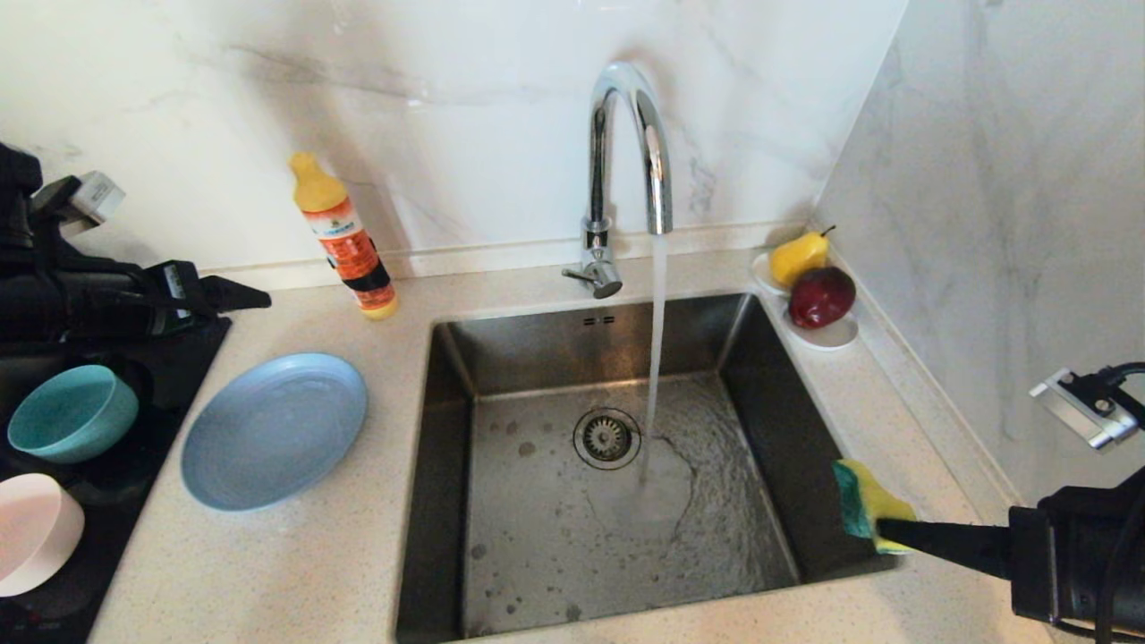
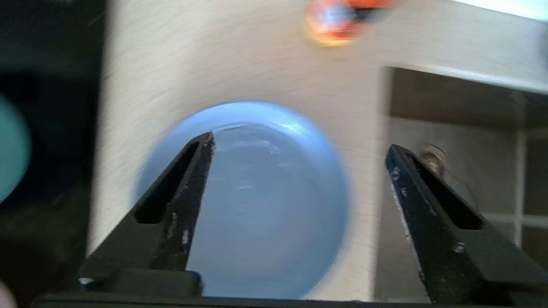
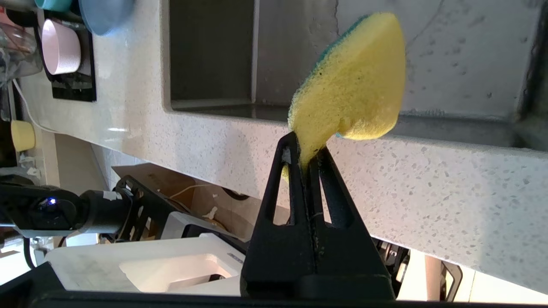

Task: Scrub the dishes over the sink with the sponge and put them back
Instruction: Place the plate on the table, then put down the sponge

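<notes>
Nearest the head camera, the right gripper (image 1: 894,534) is held at the sink's (image 1: 447,429) front right corner, its jaws clamped on one end of the sponge (image 1: 866,503); the yellow body and green scouring side project past the fingertips, over the rim of the sink. In the right wrist view the sponge (image 3: 353,81) is seen pinched between the closed fingers (image 3: 295,171), above the front edge of the bench (image 3: 428,188). Water is run from the tap (image 1: 626,152) into the basin, striking the floor just beside the drain strainer (image 1: 606,438); the remainder of the basin is unobstructed. The plate (image 1: 275,429) is laid flat on the bench (image 1: 295,572) to the left of the sink, its right edge near the sink rim but apart from it. The left gripper (image 1: 241,293) is held tilted beyond the plate, at the bench's left edge; in the left wrist view its jaws are spread wide with nothing between them, and the plate (image 2: 265,205) is seen beneath the fingers (image 2: 188,188). The teal bowl (image 1: 73,413) and the pink bowl (image 1: 34,532) are placed on a dark surface (image 1: 192,358) left of the plate. A detergent bottle (image 1: 344,237) stands at the back wall, and a white dish (image 1: 827,333) with a pear (image 1: 799,258) and an apple (image 1: 821,296) sits at the sink's back right corner.
</notes>
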You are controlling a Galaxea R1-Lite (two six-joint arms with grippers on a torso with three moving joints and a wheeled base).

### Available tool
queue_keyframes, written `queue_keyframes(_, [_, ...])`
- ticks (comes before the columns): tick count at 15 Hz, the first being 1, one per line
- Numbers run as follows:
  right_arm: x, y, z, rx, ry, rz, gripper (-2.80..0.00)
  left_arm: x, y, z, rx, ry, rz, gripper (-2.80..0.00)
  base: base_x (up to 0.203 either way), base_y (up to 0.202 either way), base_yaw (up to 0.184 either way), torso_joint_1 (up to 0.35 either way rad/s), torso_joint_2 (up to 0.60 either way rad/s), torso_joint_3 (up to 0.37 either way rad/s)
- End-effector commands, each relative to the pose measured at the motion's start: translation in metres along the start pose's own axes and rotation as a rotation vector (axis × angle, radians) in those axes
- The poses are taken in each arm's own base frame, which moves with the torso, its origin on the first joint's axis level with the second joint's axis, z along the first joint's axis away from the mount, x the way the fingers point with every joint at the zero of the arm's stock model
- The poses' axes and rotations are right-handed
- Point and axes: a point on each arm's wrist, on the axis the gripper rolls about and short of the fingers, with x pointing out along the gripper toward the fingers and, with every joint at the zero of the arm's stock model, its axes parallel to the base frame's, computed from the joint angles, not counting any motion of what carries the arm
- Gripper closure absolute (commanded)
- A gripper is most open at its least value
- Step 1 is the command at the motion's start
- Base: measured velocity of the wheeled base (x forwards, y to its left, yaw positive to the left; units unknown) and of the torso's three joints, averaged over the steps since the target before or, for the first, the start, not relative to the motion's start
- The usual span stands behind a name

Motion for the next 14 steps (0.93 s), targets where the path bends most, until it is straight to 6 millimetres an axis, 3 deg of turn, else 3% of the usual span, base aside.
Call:
queue_keyframes(1, [0.001, -0.003, -0.001, 0.009, 0.005, -0.01, 0.0, -0.032, -0.032, 0.002, 0.074, -0.066, -0.058, 0.0, 0.0, 0.0, 0.0, 0.0, 0.0, 0.0])
queue_keyframes(4, [0.0, -0.004, -0.001, 0.014, -0.002, -0.015, 0.0, -0.074, -0.047, 0.002, 0.135, -0.164, -0.069, 0.0, 0.0, 0.0, 0.0, 0.0, 0.0, 0.0])
queue_keyframes(8, [0.001, -0.005, -0.002, 0.018, 0.004, -0.021, 0.0, -0.163, -0.05, -0.022, 0.154, -0.348, -0.085, 0.0, 0.0, 0.0, 0.0, 0.0, 0.0, 0.0])
queue_keyframes(11, [-0.001, -0.005, -0.003, 0.015, 0.001, -0.018, 0.0, -0.214, -0.045, -0.067, 0.168, -0.429, -0.128, 0.0, 0.0, 0.0, 0.0, 0.0, 0.0, 0.0])
queue_keyframes(14, [-0.004, -0.004, -0.004, 0.014, -0.008, -0.013, 0.0, -0.236, -0.035, -0.132, 0.191, -0.433, -0.213, 0.0, 0.0, 0.0, 0.0, 0.0, 0.0, 0.0])
